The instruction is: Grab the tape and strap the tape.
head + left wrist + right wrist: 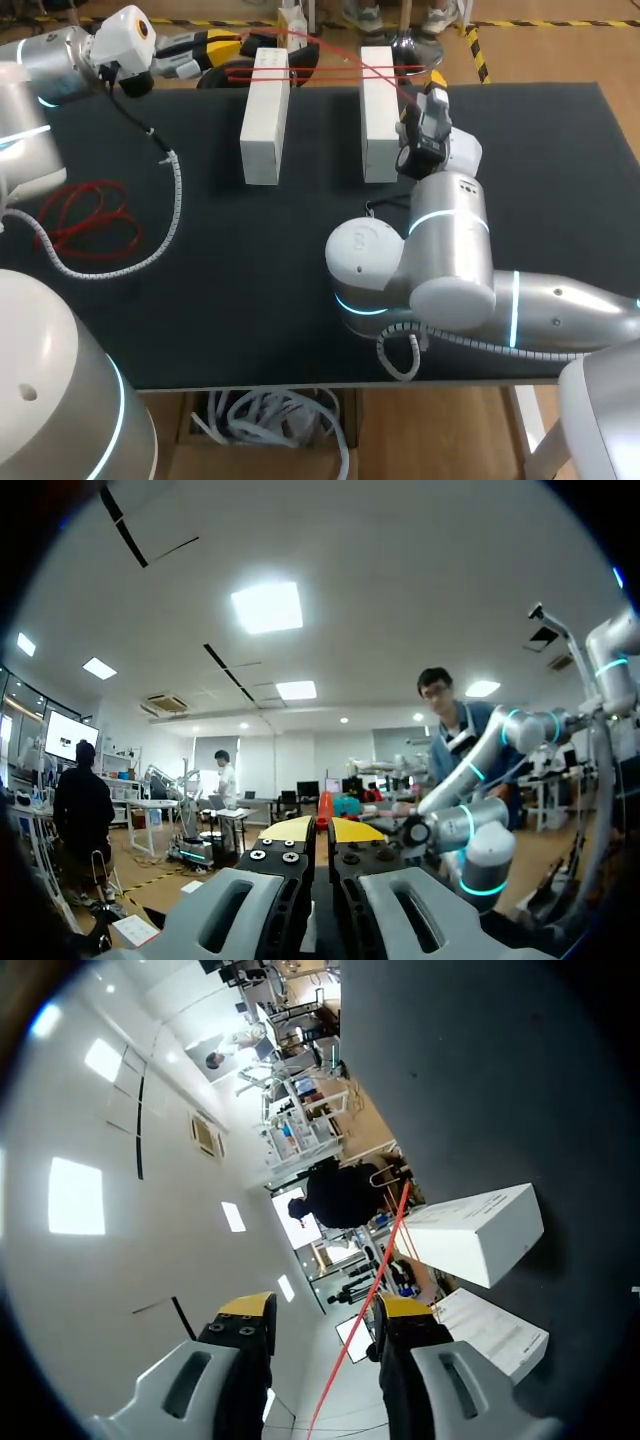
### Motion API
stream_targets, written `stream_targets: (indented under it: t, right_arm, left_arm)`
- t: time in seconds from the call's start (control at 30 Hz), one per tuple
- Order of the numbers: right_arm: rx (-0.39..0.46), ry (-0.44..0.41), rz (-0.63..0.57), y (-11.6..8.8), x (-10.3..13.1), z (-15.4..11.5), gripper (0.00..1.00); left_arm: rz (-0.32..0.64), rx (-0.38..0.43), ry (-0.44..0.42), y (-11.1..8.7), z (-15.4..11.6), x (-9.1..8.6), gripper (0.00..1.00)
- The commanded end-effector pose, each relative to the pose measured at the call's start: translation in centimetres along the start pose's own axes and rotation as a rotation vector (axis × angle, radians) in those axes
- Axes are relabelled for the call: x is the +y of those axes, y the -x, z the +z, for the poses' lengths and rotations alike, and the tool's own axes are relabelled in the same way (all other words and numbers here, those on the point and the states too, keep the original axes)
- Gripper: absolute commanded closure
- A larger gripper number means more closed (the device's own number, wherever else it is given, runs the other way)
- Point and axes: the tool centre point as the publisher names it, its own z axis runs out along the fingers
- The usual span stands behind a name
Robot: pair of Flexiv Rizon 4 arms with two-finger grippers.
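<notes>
1. My right gripper is partly open. The tape runs between its fingers, close against one and clear of the other. If I haul now without closing, it just slides out.
2. My left gripper has its fingers pressed nearly together. I can't tell whether any tape is pinched there. If it isn't, tension from the right would drag that end loose.
3. The tape is strung across the far ends of the left block and right block. Both appear to stand free on the table. A hard tug could tip them or skate them together.
4. The spare coil lies just beside my left arm's cable. If it's drawn in fast, I reckon it could snag there.
5. Both grippers sit near the blocks' far ends, so a careless sweep could knock a block over.
</notes>
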Motion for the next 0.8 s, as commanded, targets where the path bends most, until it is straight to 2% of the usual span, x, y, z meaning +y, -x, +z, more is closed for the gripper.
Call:
stream_targets:
  t: [0.03,0.23,0.8]
  right_arm:
    - [-0.001,-0.002,0.003,-0.11,-0.31,0.03,0.59]
    - [-0.002,-0.004,0.014,-0.08,-0.49,-0.11,0.64]
    - [-0.012,0.002,0.032,0.28,-0.49,-0.68,0.65]
  left_arm:
    - [0.000,0.000,0.001,0.00,0.00,-0.01,1.00]
    - [0.000,0.000,0.001,0.00,0.00,-0.01,1.00]
    - [0.000,0.000,0.001,0.00,0.00,-0.01,1.00]
